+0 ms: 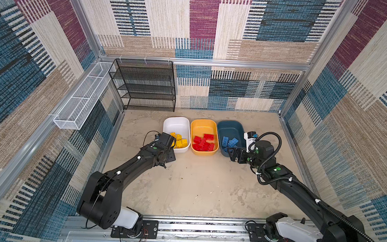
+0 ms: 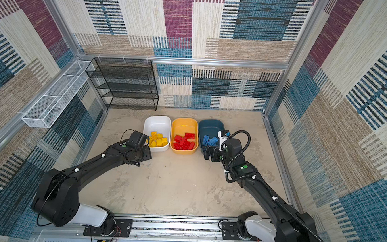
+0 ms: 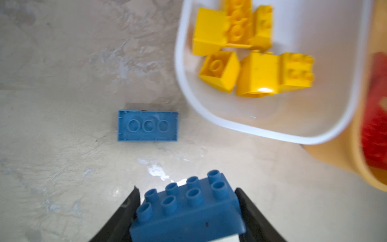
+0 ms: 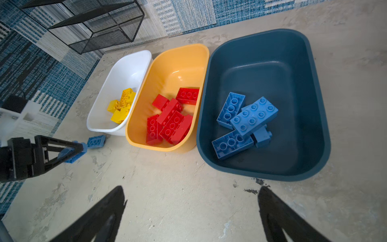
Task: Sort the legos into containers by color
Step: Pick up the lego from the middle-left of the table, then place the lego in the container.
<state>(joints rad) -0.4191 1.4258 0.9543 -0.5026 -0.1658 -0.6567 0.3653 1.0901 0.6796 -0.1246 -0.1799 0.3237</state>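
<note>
Blue lego (image 3: 186,211) is sitting clamped in left claw (image 3: 186,194), likely meant for teal tub (image 4: 272,52); right claw (image 4: 191,190) is gaping empty.

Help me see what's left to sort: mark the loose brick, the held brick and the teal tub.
loose brick (image 3: 147,125), left wrist view, hollow underside.
held brick (image 3: 182,201), left wrist view, studded top.
teal tub (image 4: 272,69), right wrist view, bare floor.
</note>
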